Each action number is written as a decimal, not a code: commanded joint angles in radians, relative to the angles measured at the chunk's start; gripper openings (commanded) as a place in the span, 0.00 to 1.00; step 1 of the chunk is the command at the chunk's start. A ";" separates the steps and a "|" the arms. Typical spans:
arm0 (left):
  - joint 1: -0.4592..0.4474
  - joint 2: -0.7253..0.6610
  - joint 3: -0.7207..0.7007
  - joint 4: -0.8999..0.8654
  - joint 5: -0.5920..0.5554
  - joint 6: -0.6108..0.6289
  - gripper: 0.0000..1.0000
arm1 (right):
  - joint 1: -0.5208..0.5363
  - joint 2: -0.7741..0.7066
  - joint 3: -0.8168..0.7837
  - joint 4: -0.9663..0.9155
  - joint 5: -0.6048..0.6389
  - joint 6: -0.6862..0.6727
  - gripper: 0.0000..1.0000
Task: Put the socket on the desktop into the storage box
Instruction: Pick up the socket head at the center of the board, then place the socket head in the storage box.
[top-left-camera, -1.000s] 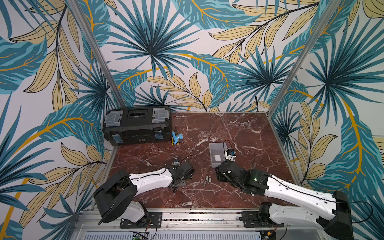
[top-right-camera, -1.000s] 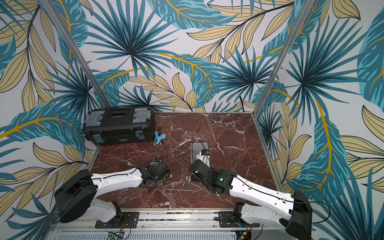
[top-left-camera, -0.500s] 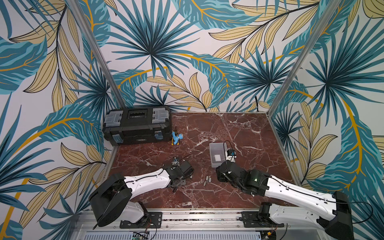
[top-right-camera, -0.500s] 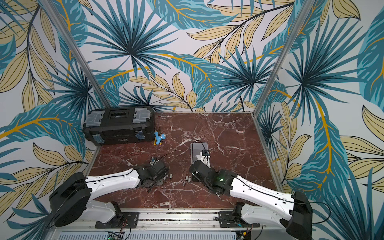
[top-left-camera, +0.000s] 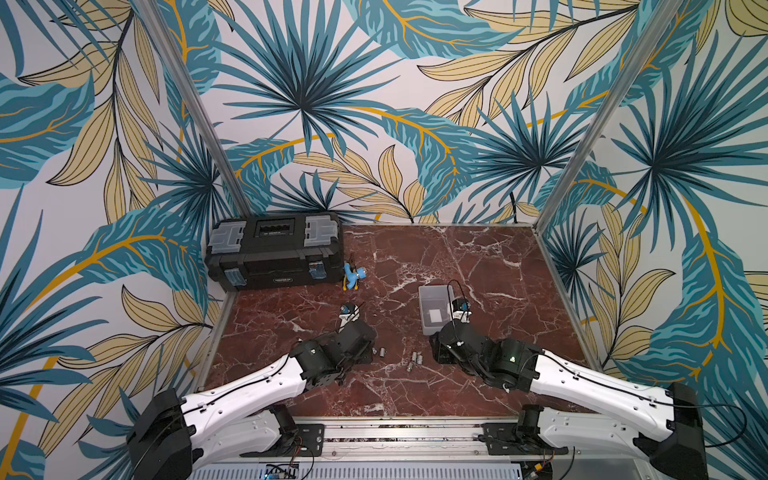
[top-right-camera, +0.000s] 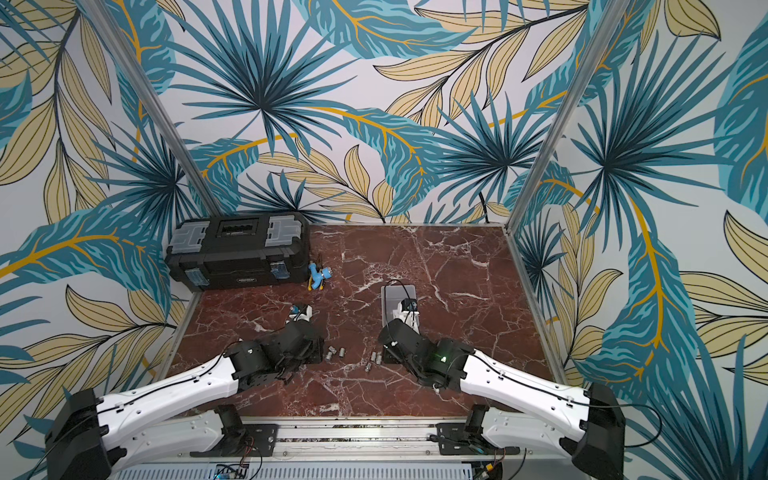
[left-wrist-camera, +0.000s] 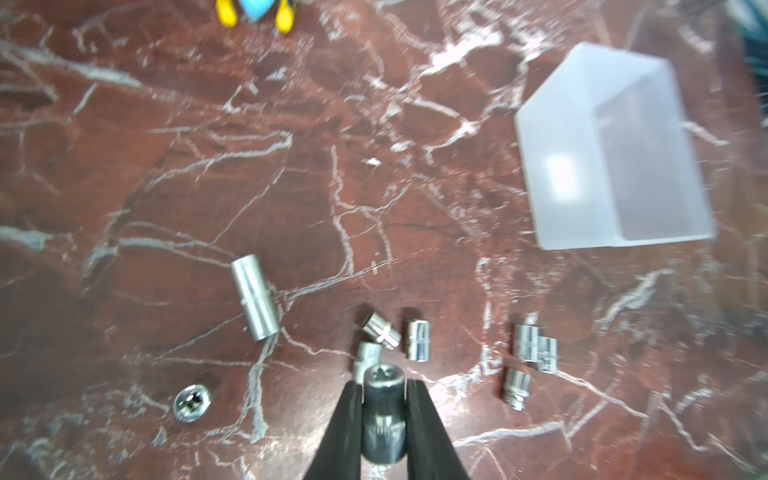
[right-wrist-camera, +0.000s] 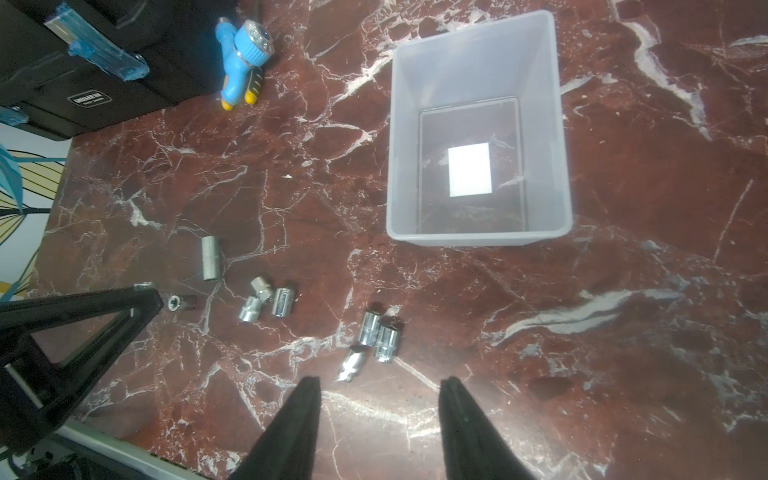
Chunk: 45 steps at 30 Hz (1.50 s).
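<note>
The left gripper (left-wrist-camera: 383, 386) pinches a dark socket (left-wrist-camera: 383, 419) by its sides, seemingly to carry it; in a top view the empty storage box (top-left-camera: 423, 307) sits at its two o'clock. The right gripper (right-wrist-camera: 379, 386) hovers spread over loose sockets (right-wrist-camera: 374, 336) on the desktop (right-wrist-camera: 623, 291), probably ready for the next pick

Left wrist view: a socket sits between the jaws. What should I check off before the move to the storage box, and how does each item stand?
1. Grip: left gripper, jaws shut on the dark socket: ok.
2. Dark socket lifted clear of the desktop: cannot tell.
3. Nearest loose sockets apart from the held one: ok.
4. Storage box upright, open, holding only its white label: ok.
5. Right gripper open and empty: ok.
6. Right arm out of the path: cannot tell; it stands close by the box's near end.
</note>
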 joint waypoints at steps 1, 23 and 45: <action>-0.003 -0.060 -0.037 0.101 0.033 0.050 0.00 | -0.003 -0.020 0.023 0.014 -0.020 -0.018 0.51; -0.012 0.331 0.370 0.291 0.270 0.183 0.00 | -0.085 -0.121 0.016 -0.231 0.146 0.071 0.66; -0.032 0.914 0.819 0.199 0.305 0.186 0.00 | -0.205 -0.177 -0.032 -0.311 0.063 0.085 0.66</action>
